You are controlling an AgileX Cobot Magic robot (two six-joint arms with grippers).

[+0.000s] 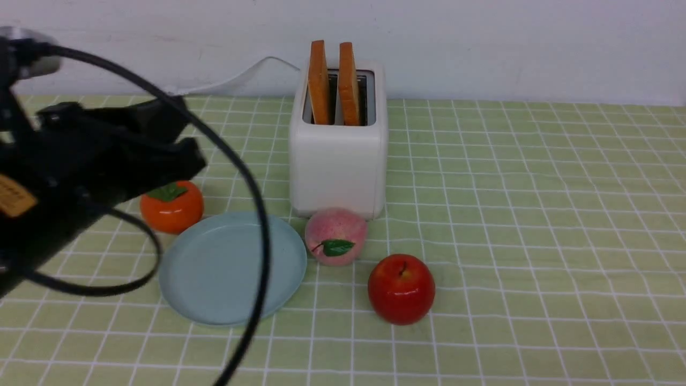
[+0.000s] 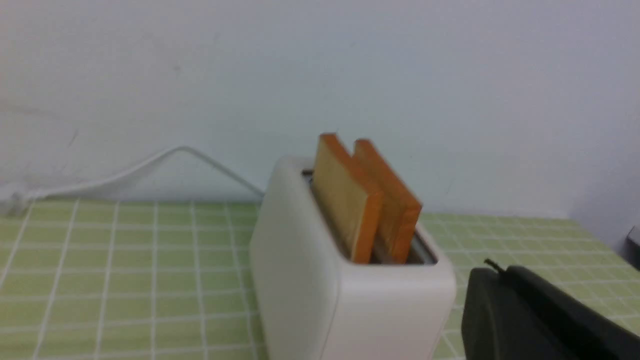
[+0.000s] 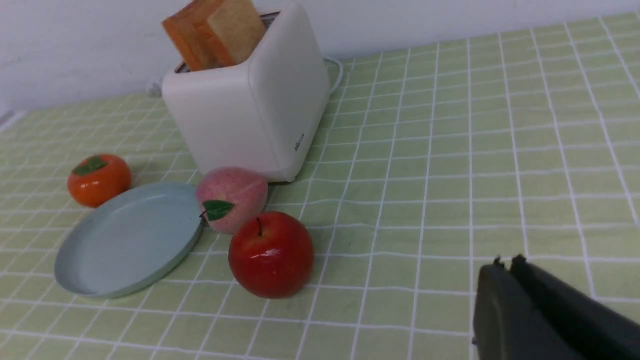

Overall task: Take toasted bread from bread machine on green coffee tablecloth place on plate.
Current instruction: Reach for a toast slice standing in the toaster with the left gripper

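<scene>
Backdrop: a plain white wall (image 1: 482, 43) behind a table covered by the green coffee tablecloth (image 1: 536, 214), its thin white grid running edge to edge.
Bread machine: one white bread machine (image 1: 337, 171), at the back of the table by the wall, with one white power cord (image 1: 236, 80) trailing off to the robot's left.
Toast: two slices of toasted bread (image 1: 319, 83), upright and side by side, one per slot, their upper halves clear of the top.
Plate: one pale blue-grey plate (image 1: 225, 268), flat on the cloth in front of the machine, toward the robot's left.
Fruit: three pieces. One orange persimmon (image 1: 172, 209) sits just beside the plate's far left rim. One peach (image 1: 336, 236) lies between the plate and the machine's front. One red apple (image 1: 401, 289) is near the peach, closer to the robot.
Left gripper: the left gripper (image 1: 187, 136) is raised at the robot's left, jaws clenched on nothing, a black cable (image 1: 257, 214) looping in front of it.
Right gripper: the right gripper (image 3: 506, 264), seen only by its own wrist camera, hangs over bare cloth, jaws pressed together and empty.
Toast and jaws: both slices sit in the machine, well apart from either pair of jaws; the left wrist camera looks at their broad faces and orange crust edges.
</scene>
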